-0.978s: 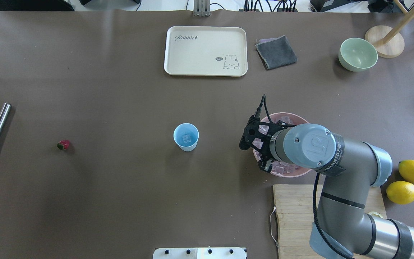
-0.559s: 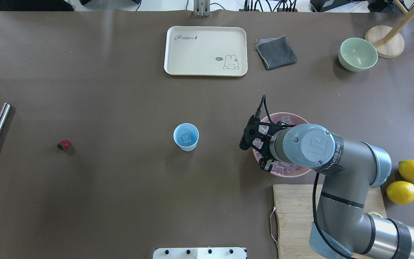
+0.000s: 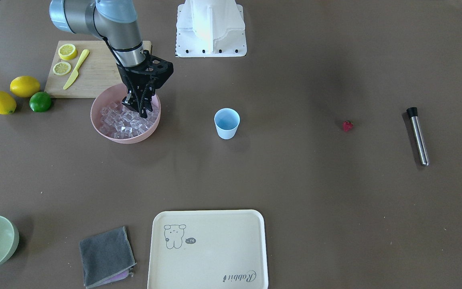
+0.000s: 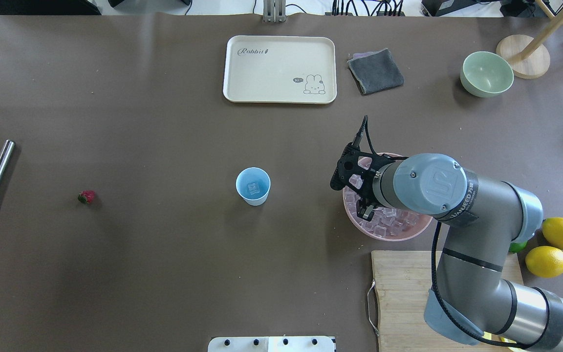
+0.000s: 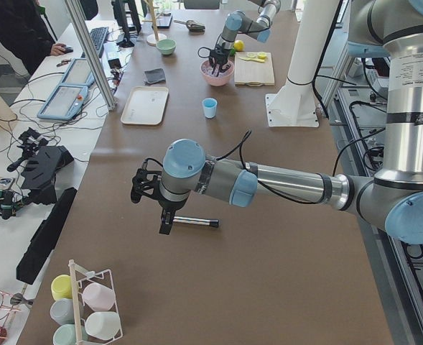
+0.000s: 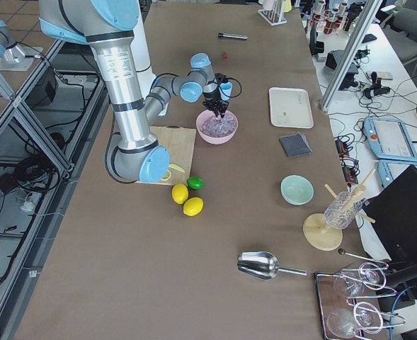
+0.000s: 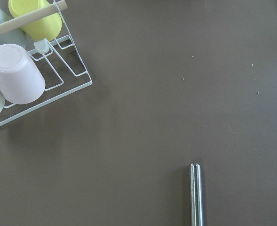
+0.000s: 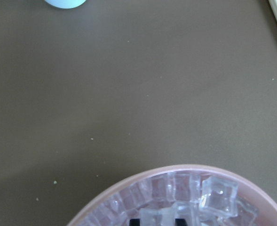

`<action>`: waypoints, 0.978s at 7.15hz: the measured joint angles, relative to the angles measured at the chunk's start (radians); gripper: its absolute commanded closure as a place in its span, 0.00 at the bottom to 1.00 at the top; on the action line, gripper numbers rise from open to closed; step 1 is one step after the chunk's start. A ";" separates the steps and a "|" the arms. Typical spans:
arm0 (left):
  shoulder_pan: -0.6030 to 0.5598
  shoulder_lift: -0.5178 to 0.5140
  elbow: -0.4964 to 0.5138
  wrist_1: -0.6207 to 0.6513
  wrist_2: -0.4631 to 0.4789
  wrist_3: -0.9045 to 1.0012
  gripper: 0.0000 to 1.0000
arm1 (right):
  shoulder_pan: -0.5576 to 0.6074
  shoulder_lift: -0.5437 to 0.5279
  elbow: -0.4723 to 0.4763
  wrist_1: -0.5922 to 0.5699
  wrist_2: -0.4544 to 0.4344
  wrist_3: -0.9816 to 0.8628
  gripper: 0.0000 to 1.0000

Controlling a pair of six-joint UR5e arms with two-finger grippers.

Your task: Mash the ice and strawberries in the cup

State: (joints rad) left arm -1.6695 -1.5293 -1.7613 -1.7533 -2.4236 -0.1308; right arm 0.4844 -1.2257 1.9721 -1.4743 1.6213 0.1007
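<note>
Honestly, my right tool (image 3: 139, 109) looks pinched on a slick ice cube (image 8: 157, 215), which could squirt out onto the surface (image 3: 295, 180) before reaching the cup (image 3: 227, 124).

A long counter (image 4: 115, 98) under a matte brown cover takes up most of the room. A white desk (image 5: 71, 140) runs alongside it, and reddish floor tiles (image 6: 13, 8) show on the other side.

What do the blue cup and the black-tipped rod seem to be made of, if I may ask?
The cup looks like matte pale-blue plastic: opaque, thin-walled, no glare. The rod looks like polished metal, given its bright streaks; its black tip may be rubber or plastic.
</note>
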 measured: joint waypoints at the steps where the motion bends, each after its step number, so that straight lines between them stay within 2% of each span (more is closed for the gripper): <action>1: 0.001 0.000 0.000 0.000 0.000 0.000 0.02 | 0.026 0.011 0.014 -0.018 0.022 0.009 0.76; 2: 0.001 0.000 0.000 0.000 0.000 -0.001 0.02 | 0.036 0.042 0.023 -0.052 0.033 0.055 0.76; 5: 0.002 0.000 -0.001 0.000 0.000 -0.001 0.02 | 0.019 0.248 -0.022 -0.199 0.042 0.272 0.76; 7: 0.003 -0.002 0.000 0.001 -0.001 -0.001 0.02 | -0.008 0.417 -0.167 -0.208 0.036 0.397 0.76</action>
State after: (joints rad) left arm -1.6662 -1.5314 -1.7611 -1.7520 -2.4241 -0.1319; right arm 0.4762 -0.8089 1.8051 -1.6825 1.6574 0.4977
